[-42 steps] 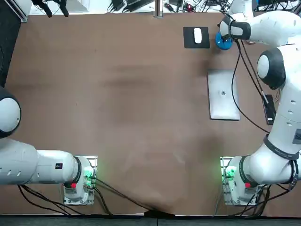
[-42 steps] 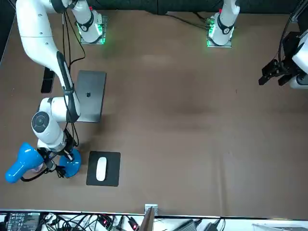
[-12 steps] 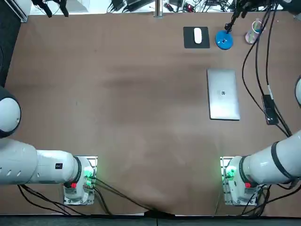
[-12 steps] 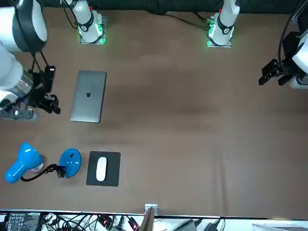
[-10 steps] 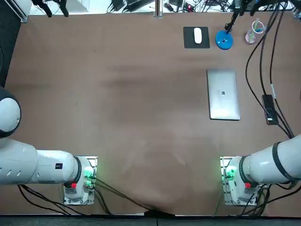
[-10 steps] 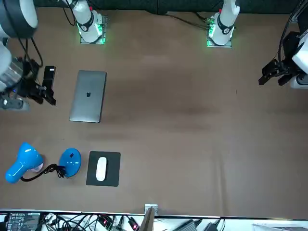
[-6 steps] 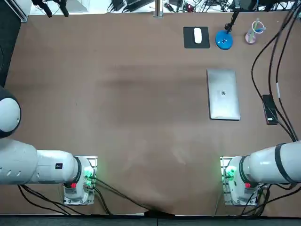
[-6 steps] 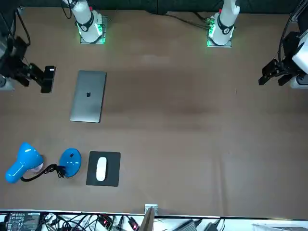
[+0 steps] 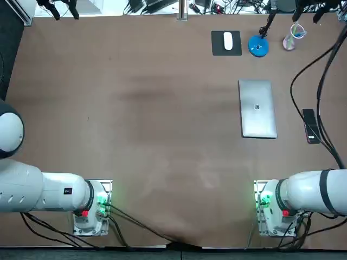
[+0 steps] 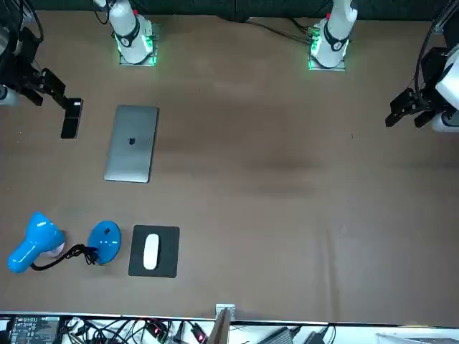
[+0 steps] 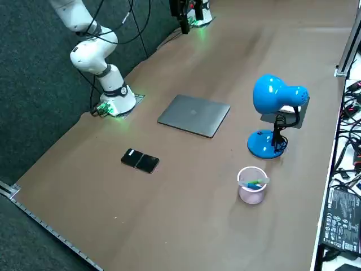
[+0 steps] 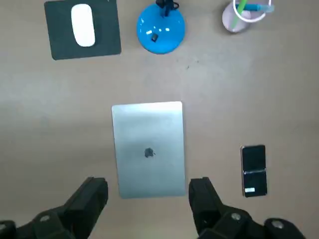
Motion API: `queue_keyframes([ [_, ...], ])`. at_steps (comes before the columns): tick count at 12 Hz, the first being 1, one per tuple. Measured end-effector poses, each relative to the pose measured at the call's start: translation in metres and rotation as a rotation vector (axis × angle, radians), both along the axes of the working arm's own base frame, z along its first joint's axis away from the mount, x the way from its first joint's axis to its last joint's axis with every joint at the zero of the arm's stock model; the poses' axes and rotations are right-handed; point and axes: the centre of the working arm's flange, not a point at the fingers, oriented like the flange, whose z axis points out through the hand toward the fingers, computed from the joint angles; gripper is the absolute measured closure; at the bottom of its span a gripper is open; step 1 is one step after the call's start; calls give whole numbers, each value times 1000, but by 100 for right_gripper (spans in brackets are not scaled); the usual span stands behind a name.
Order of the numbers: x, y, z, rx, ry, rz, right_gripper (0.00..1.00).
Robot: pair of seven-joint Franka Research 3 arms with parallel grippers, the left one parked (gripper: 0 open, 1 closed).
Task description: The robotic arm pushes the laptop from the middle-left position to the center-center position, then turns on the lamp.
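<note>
High above the table point(image 12: 55, 109), pincer point(image 12: 147, 189) spread apart, closed laptop point(image 12: 147, 144) lying flat well below it

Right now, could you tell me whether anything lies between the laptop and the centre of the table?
Nothing visible does: the stretch of table from the laptop to the centre holds no object. The phone lies on the laptop's opposite side. The right gripper hangs raised over the laptop's end, jaws open.
</note>
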Motion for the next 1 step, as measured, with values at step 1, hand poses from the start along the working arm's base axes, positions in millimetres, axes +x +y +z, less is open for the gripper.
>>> queue_keyframes([
  [1, -6, -4, -2, 2, 4, -7, 0],
])
